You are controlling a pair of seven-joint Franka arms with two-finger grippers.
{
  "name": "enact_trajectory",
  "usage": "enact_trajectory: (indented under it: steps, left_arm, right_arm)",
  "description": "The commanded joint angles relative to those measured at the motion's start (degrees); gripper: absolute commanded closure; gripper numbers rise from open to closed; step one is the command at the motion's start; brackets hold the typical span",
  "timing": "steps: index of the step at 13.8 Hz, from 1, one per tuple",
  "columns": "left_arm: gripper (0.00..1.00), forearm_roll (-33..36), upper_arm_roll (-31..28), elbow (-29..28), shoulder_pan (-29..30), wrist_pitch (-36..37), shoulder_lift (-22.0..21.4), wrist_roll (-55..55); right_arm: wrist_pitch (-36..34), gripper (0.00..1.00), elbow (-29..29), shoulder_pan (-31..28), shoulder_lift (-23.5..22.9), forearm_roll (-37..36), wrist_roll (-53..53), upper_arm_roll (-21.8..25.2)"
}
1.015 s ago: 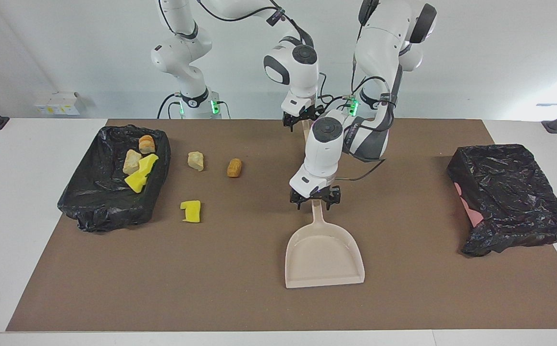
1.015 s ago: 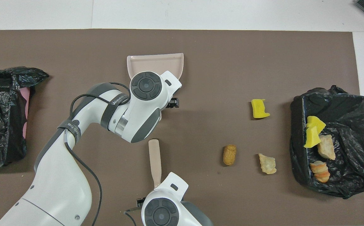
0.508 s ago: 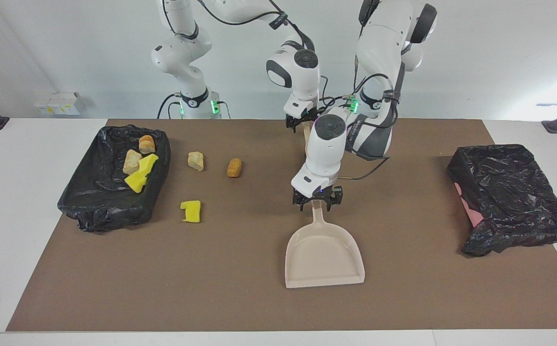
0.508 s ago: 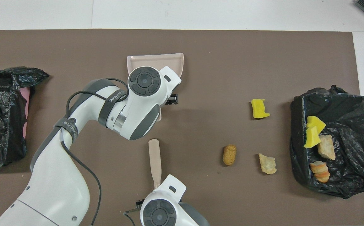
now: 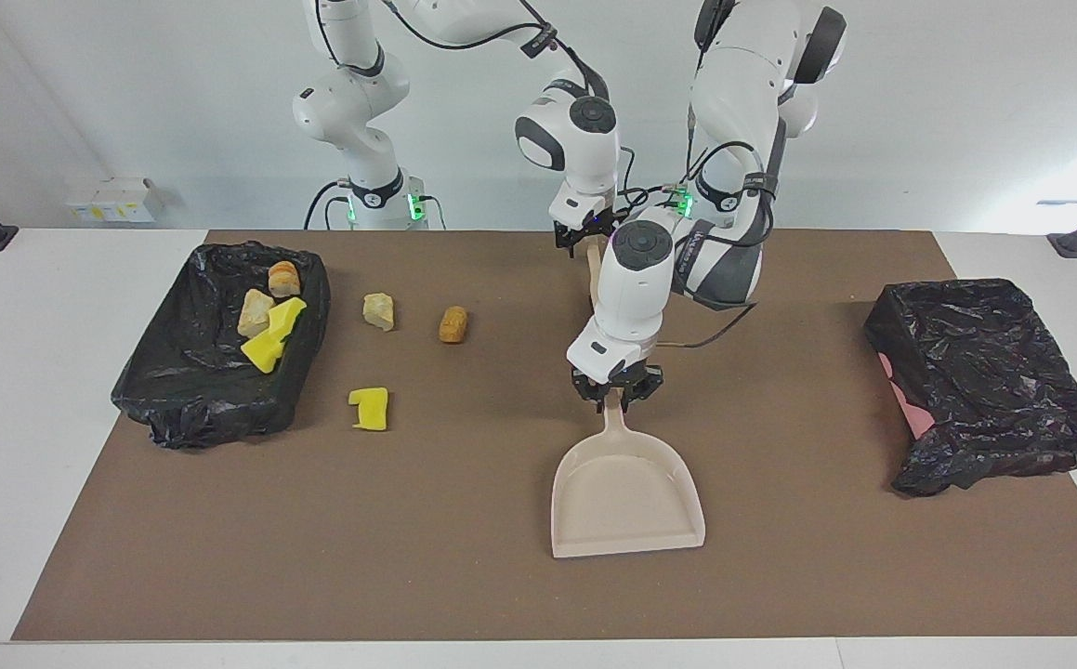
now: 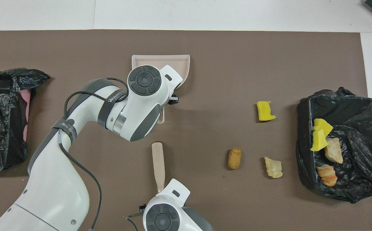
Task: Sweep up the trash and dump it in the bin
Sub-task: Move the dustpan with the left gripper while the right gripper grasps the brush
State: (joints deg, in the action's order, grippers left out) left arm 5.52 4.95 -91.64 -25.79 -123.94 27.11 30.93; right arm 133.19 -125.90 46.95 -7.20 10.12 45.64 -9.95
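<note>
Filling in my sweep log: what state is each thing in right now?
Dustpan: flat on the mat, empty.
Left hand: shut on the dustpan handle.
Right hand: at the brush handle.
Loose trash: three scraps on the mat.
Bin at the right arm's end: holds four scraps.
Bin at the left arm's end: contents unseen.

Three scraps (image 5: 370, 408) lie on the brown mat; perhaps four more sit in the bin (image 5: 176, 381)
</note>
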Motion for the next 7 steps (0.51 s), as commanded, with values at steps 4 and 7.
enact_trajectory:
  steps: [4,7]
  left_arm:
    - [1.0,0.99,0.06,0.76,5.31,2.3,-4.26,-13.5]
    - [1.0,0.99,0.06,0.59,7.68,4.67,-6.54,-19.13]
  right_arm:
    - [-3.0,1.0,-0.4,0.16,4.02,0.78,5.76,0.11]
    - [-12.58,1.0,-1.27,-1.77,11.3,0.07,6.66,0.37]
